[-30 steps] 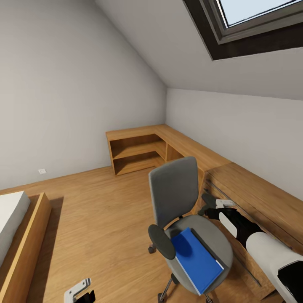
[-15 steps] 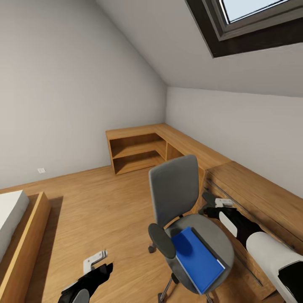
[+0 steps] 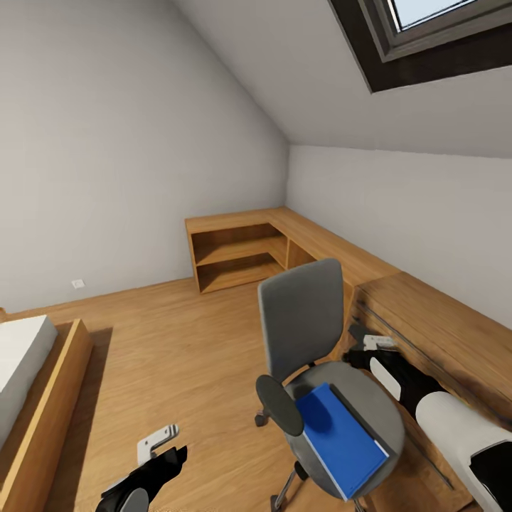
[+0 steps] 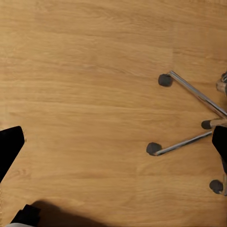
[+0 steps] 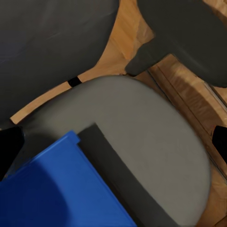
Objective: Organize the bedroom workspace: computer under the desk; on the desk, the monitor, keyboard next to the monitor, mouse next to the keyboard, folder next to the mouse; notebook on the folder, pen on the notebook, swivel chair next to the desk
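Wooden floor (image 4: 85,85) with swivel chair base (image 4: 198,118)

We see its metal legs and dark castors (image 4: 153,148) resting on the floor; our left gripper's dark fingertips (image 4: 10,146) stand wide apart.

Left black two-finger gripper (image 3: 160,455) low, near head view's bottom edge — fingers spread wide apart, nothing between them. Right black two-finger gripper (image 3: 359,341) extended forward on white-and-black arm (image 3: 441,419) — fingers likewise parted, empty.

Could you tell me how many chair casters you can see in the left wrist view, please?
4: three casters on the chair's legs, one at the frame's edge. More may be hidden.
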Controlling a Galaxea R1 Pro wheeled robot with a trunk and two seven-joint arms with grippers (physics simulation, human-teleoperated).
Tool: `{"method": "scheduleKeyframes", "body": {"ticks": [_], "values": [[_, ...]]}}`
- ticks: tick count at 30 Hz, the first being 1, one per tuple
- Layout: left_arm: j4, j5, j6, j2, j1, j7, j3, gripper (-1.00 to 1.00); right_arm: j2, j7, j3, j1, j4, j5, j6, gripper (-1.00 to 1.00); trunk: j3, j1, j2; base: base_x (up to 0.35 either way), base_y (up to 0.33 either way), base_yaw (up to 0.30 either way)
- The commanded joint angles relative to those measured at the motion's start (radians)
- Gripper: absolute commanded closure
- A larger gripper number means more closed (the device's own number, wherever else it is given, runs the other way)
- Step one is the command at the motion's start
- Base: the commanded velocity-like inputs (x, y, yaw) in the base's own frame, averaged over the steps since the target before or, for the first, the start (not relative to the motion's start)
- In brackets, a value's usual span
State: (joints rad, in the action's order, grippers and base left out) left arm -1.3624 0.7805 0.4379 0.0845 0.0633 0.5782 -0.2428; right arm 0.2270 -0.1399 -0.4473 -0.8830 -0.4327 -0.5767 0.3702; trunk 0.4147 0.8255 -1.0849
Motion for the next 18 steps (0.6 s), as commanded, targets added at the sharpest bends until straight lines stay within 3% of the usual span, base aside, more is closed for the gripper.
{"method": "scheduleKeyframes", "body": {"ticks": [1, 6, 18], "values": [[-0.001, 0.008, 0.001, 0.001, 0.001, 0.009, -0.003, -1.00, 0.002, -0.009, -0.008, -0.001, -0.003, -0.011, 0.004, -1.00, 0.004, 0.004, -0.008, 0.000, 0.000, 0.240], [-0.002, 0.008, 0.001, 0.001, 0.001, 0.009, -0.003, -1.00, 0.002, -0.008, -0.008, -0.001, -0.002, -0.011, 0.004, -1.00, 0.020, 0.023, -0.043, 0.000, 0.000, 0.257], [-0.004, 0.006, 0.001, 0.002, 0.001, 0.011, 0.003, -1.00, 0.001, -0.007, -0.008, -0.001, 0.004, -0.011, 0.004, -1.00, 0.021, 0.023, -0.043, 0.000, 0.000, 0.266]]}}
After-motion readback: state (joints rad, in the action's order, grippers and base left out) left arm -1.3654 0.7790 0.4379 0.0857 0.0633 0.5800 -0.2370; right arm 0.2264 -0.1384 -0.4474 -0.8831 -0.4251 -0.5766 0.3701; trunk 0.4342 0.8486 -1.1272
